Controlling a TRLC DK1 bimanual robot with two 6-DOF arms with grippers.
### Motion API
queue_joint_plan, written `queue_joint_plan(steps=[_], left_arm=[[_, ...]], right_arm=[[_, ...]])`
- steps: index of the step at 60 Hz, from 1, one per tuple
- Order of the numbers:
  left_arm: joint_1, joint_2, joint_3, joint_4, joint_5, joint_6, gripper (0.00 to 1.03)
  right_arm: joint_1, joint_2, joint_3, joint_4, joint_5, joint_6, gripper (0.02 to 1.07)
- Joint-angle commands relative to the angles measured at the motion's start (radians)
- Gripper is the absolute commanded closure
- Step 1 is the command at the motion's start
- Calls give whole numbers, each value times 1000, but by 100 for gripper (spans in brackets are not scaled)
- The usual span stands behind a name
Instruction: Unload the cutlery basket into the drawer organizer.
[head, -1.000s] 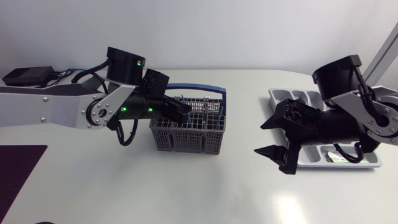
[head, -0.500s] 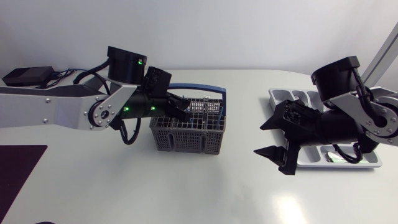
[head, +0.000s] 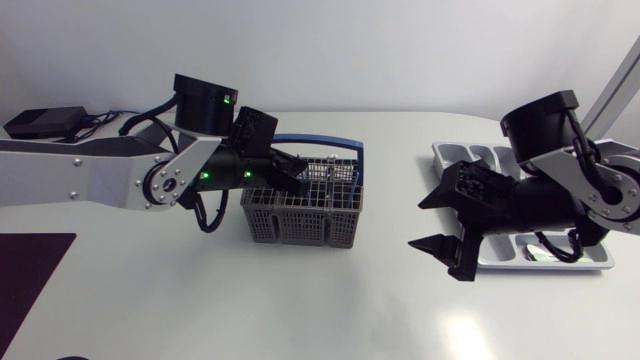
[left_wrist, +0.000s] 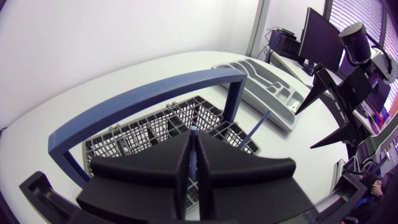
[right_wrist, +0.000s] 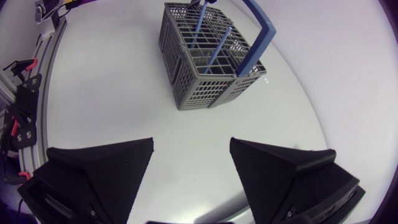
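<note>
Basket handle (left_wrist: 143, 96) beyond left pincer's (left_wrist: 194, 139) blue utensil (left_wrist: 193, 129)

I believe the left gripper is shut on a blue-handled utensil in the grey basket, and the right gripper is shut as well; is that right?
Not quite: the right gripper is open and holds nothing, as the right wrist view shows. The left gripper is indeed shut on a blue-handled utensil in the grey basket.
</note>
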Motion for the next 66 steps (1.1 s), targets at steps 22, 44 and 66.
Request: queue_joint_plan(steps=[22,44,66], left_arm=[[-18,-94,23,-57,0,-22,100],[8,-186,68,-132,0,-19,100],[12,-286,82,-127,-2,-14,100]], right_arm=[[19,-6,-30,-7,16,-9,18],[41,-38,-36,-33,23,-9,18],[65,-83,-43,-52,36,-3,19]])
